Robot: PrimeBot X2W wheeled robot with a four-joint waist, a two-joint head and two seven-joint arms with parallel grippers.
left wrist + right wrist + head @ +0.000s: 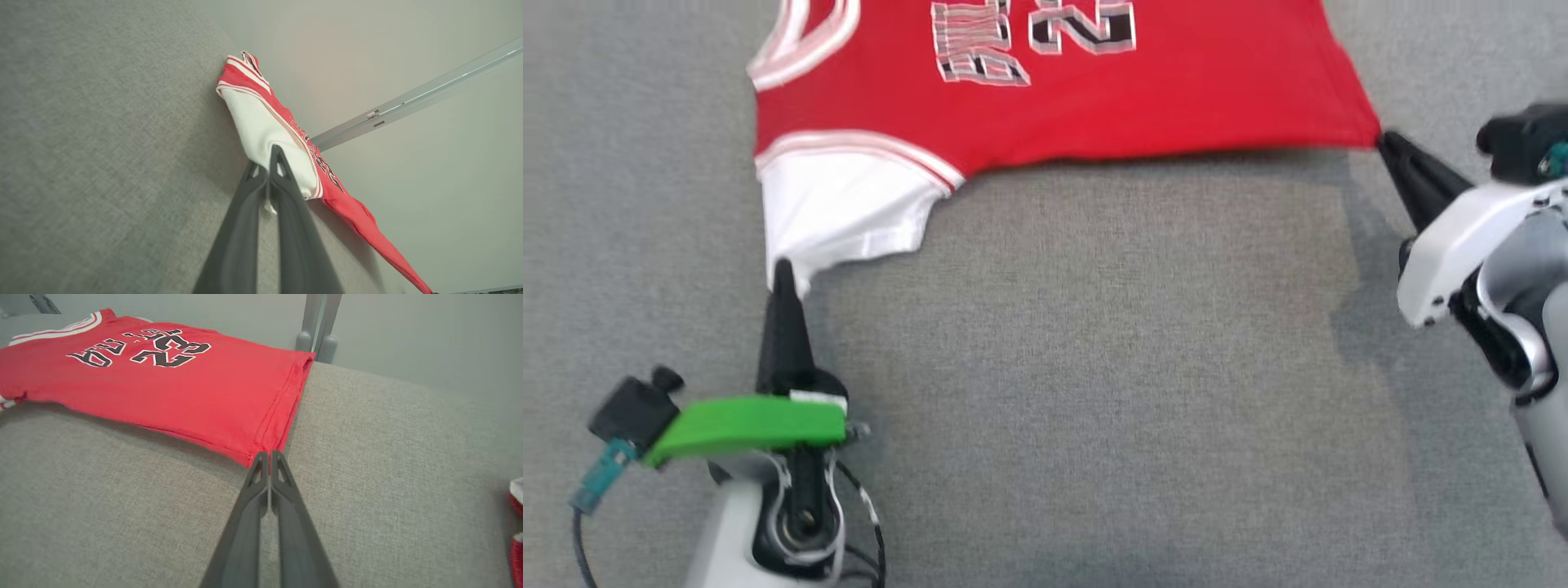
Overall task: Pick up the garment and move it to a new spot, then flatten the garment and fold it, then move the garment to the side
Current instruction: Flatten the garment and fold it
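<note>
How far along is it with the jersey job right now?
Done: the jersey is grasped. In hand: left gripper pinches its white sleeve, right gripper its red hem corner, stretching the near edge, lifted above the grey surface. Left: flattening, folding and moving it aside; no fold shows yet.

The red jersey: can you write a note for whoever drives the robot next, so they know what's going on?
Left gripper: jaws shut on the hem of the white sleeve.
Right gripper: jaws shut on a bottom corner of the jersey.
Jersey: number side up on the grey cloth surface, stretched between both grippers, near edge slightly raised.
Done: gripped at two corners and spread out.
Left: lay it flat, fold it, move it to the side.
</note>
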